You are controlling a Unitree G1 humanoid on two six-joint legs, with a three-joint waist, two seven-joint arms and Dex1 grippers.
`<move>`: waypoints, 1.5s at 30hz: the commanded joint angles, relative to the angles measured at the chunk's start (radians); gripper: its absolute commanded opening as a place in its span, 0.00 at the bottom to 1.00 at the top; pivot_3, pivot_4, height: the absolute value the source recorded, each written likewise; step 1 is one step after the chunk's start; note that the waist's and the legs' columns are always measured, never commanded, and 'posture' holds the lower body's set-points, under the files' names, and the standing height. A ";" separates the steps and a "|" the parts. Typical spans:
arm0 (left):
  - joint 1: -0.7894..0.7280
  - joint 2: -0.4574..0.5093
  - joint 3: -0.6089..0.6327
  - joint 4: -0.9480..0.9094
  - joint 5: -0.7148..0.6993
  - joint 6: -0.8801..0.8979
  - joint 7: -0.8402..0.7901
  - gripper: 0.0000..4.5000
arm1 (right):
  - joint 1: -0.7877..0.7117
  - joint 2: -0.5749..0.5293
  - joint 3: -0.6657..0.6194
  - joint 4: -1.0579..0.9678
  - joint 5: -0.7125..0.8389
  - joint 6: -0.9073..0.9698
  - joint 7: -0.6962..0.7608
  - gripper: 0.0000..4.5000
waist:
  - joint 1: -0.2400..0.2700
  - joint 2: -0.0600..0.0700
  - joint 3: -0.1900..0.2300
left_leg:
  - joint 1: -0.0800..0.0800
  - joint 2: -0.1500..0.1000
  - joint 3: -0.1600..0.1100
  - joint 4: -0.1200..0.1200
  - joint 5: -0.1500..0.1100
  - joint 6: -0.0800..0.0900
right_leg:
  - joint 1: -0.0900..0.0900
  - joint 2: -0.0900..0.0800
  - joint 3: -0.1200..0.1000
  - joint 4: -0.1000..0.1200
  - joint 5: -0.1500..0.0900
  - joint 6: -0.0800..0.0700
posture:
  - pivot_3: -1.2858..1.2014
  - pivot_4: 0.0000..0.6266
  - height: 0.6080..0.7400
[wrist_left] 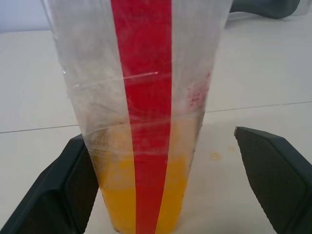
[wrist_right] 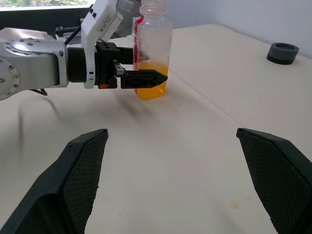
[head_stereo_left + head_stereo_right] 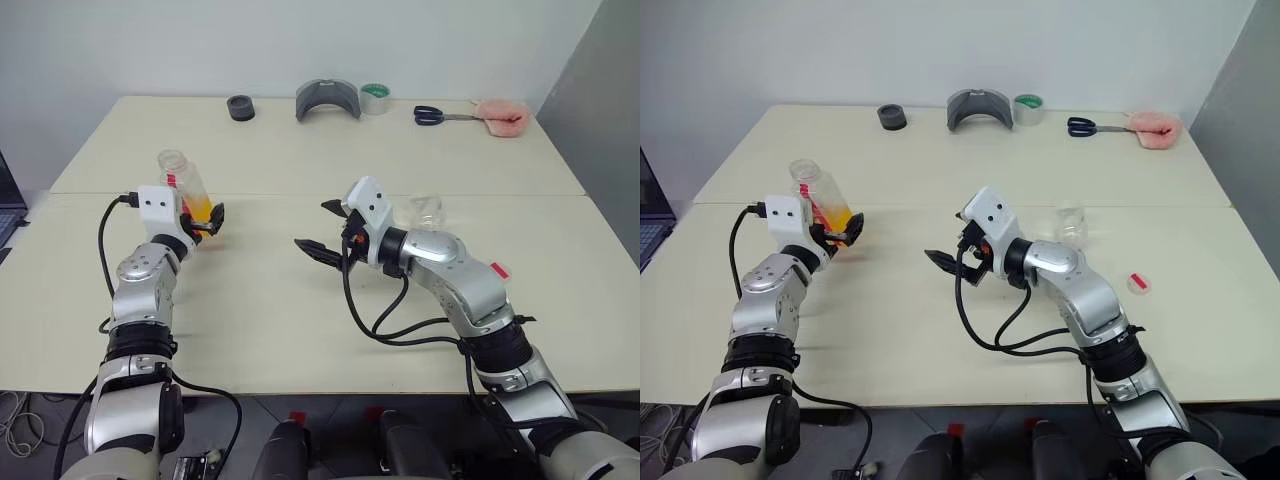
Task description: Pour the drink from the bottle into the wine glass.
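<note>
So the bottle [image 3: 188, 190] is standing on the cream counter [image 3: 300, 300] over on the left side, cap off, with the drink [image 1: 119, 195] filling only the bottom part. The left end effector [image 3: 205, 222] is spread wide around the bottle's lower half. One finger [image 1: 58, 190] looks like it's touching the side, the other sits clearly apart. The right end effector [image 3: 322, 228] is spread wide too, hovering near the middle of the counter, nothing in it. The wine glass [image 3: 1070, 222] stands just behind the right wrist, hard to make out since it's clear. Scissors [image 3: 432, 116] lie along the far edge.
</note>
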 commanded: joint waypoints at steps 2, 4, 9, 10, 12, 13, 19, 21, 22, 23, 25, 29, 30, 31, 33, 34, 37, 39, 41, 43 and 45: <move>0.004 0.005 0.016 -0.043 -0.004 -0.017 0.016 0.99 | -0.003 0.005 -0.012 -0.047 0.001 -0.013 0.004 1.00 | 0.000 0.000 0.000 | 0.000 0.000 0.000 0.000 0.000 0.000 | 0.000 0.000 0.000 0.000 0.000 0.000 | 0.52 0.24 1.00; 0.008 0.005 0.026 -0.045 -0.009 -0.023 0.027 0.99 | -0.003 0.005 -0.013 -0.049 0.003 -0.011 0.005 1.00 | -0.001 0.000 0.000 | 0.000 0.000 0.000 0.000 0.000 0.000 | 0.000 0.000 0.000 0.000 0.000 0.000 | 0.52 0.24 1.00; 0.014 0.006 0.045 -0.050 -0.025 -0.027 0.031 0.99 | -0.001 0.005 -0.015 -0.055 0.007 -0.006 0.005 1.00 | -0.002 0.000 0.000 | 0.000 0.000 0.000 0.000 0.000 0.000 | 0.000 0.000 0.000 0.000 0.000 0.000 | 0.52 0.24 1.00; 0.015 0.007 0.047 -0.052 -0.024 -0.027 0.033 0.99 | -0.001 0.005 -0.015 -0.057 0.008 -0.004 0.005 1.00 | -0.002 0.000 0.000 | 0.000 0.000 0.000 0.000 0.000 0.000 | 0.000 0.000 0.000 0.000 0.000 0.000 | 0.52 0.24 1.00; 0.017 0.009 0.048 -0.052 -0.024 -0.031 0.036 0.99 | 0.001 0.004 -0.015 -0.060 0.009 -0.002 0.006 1.00 | -0.002 0.000 0.000 | 0.000 0.000 0.000 0.000 0.000 0.000 | 0.000 0.000 0.000 0.000 0.000 0.000 | 0.52 0.24 1.00; 0.019 0.009 0.048 -0.054 -0.024 -0.031 0.038 0.99 | 0.001 0.003 -0.015 -0.062 0.009 -0.001 0.007 1.00 | -0.002 0.000 0.000 | 0.000 0.000 0.000 0.000 0.000 0.000 | 0.000 0.000 0.000 0.000 0.000 0.000 | 0.52 0.24 1.00; 0.066 0.000 0.041 -0.105 -0.024 -0.030 0.055 0.99 | 0.017 -0.012 -0.014 -0.077 0.008 0.001 0.014 1.00 | -0.003 0.000 0.000 | 0.000 0.000 0.000 0.000 0.000 0.000 | 0.000 0.000 0.000 0.000 0.000 0.000 | 0.52 0.24 1.00; 0.088 -0.006 0.039 -0.132 -0.024 -0.030 0.062 0.99 | 0.028 -0.020 -0.013 -0.085 0.007 0.001 0.016 1.00 | -0.002 0.000 0.000 | 0.000 0.000 0.000 0.000 0.000 0.000 | 0.000 0.000 0.000 0.000 0.000 0.000 | 0.52 0.24 1.00; 0.097 -0.009 0.043 -0.145 -0.027 -0.029 0.069 0.99 | 0.034 -0.025 -0.013 -0.090 0.007 0.001 0.017 1.00 | -0.002 0.000 0.000 | 0.000 0.000 -0.001 0.000 0.000 0.000 | 0.000 0.000 0.000 0.000 0.000 0.000 | 0.52 0.24 1.00; 0.106 -0.013 0.046 -0.157 -0.029 -0.028 0.076 0.99 | 0.040 -0.029 -0.013 -0.095 0.007 0.002 0.019 1.00 | -0.002 0.000 0.000 | 0.000 0.000 0.000 0.000 0.000 0.000 | 0.000 0.000 0.000 0.000 0.000 0.000 | 0.52 0.24 1.00; 0.130 -0.018 0.052 -0.183 -0.027 -0.026 0.095 0.99 | 0.050 -0.037 -0.015 -0.102 0.006 0.001 0.022 1.00 | -0.002 0.000 0.000 | 0.000 0.000 -0.001 0.000 0.000 0.000 | 0.000 0.000 0.000 0.000 0.000 0.000 | 0.52 0.24 1.00; 0.197 -0.036 0.064 -0.261 -0.033 -0.010 0.131 0.99 | 0.078 -0.059 -0.018 -0.125 0.006 -0.002 0.030 1.00 | -0.001 -0.001 0.000 | 0.000 0.001 -0.001 0.000 0.000 0.000 | 0.000 0.000 0.000 0.000 0.000 0.000 | 0.52 0.24 1.00; 0.219 -0.041 0.064 -0.290 -0.034 -0.003 0.134 0.99 | 0.089 -0.068 -0.019 -0.133 0.006 -0.004 0.034 1.00 | -0.001 -0.001 0.000 | 0.000 0.001 -0.001 0.000 0.000 0.000 | 0.000 0.000 0.000 0.000 0.000 0.000 | 0.52 0.24 1.00; 0.246 -0.049 0.065 -0.327 -0.039 0.009 0.138 0.99 | 0.102 -0.078 -0.022 -0.143 0.006 -0.008 0.038 1.00 | -0.001 -0.001 0.000 | 0.000 0.001 -0.001 0.000 0.000 0.000 | 0.000 0.000 0.000 0.000 0.000 0.000 | 0.52 0.24 1.00; 0.296 -0.064 0.065 -0.395 -0.049 0.031 0.142 0.99 | 0.124 -0.092 -0.035 -0.162 0.018 0.010 0.036 1.00 | 0.001 -0.001 -0.001 | 0.000 0.001 -0.001 0.000 0.000 0.000 | 0.000 -0.001 0.000 0.000 0.000 0.000 | 0.52 0.24 1.00; 0.322 -0.069 0.061 -0.431 -0.054 0.041 0.136 0.99 | 0.133 -0.098 -0.043 -0.171 0.026 0.019 0.034 1.00 | 0.001 -0.001 -0.001 | 0.000 0.001 -0.001 0.000 0.000 0.000 | 0.000 -0.001 0.000 0.000 0.000 0.000 | 0.52 0.24 1.00; 0.400 -0.083 0.052 -0.537 -0.069 0.074 0.126 0.99 | 0.152 -0.115 -0.067 -0.198 0.043 0.042 0.032 1.00 | 0.001 -0.001 -0.001 | 0.000 0.001 -0.001 0.000 0.000 0.000 | 0.000 -0.001 0.001 0.000 0.000 0.000 | 0.52 0.24 1.00; 0.457 -0.084 0.035 -0.618 -0.071 0.093 0.108 0.99 | 0.166 -0.114 -0.102 -0.219 0.068 0.056 0.022 1.00 | 0.001 -0.001 -0.001 | 0.000 0.001 -0.001 0.000 0.000 0.000 | 0.000 -0.001 0.000 0.000 0.000 0.000 | 0.52 0.24 1.00; 0.505 -0.062 -0.007 -0.680 -0.041 0.081 0.065 0.99 | 0.170 -0.095 -0.158 -0.234 0.113 0.090 -0.006 1.00 | 0.001 -0.001 -0.001 | 0.000 0.001 0.000 0.000 0.000 0.000 | 0.000 -0.001 0.001 0.000 0.000 0.000 | 0.52 0.24 1.00; 0.530 -0.047 -0.041 -0.728 -0.037 0.083 0.018 0.99 | 0.161 -0.093 -0.217 -0.249 0.160 0.133 -0.018 1.00 | 0.001 -0.001 -0.001 | 0.000 0.001 0.000 0.000 0.000 0.000 | 0.000 0.000 0.000 0.000 0.000 0.000 | 0.52 0.24 1.00; 0.523 -0.036 -0.063 -0.758 -0.053 0.097 -0.023 0.99 | 0.154 -0.104 -0.265 -0.271 0.198 0.168 -0.023 1.00 | 0.004 -0.001 -0.001 | -0.001 0.001 0.001 0.000 0.000 0.001 | 0.001 0.000 0.000 0.000 0.000 0.000 | 0.52 0.24 1.00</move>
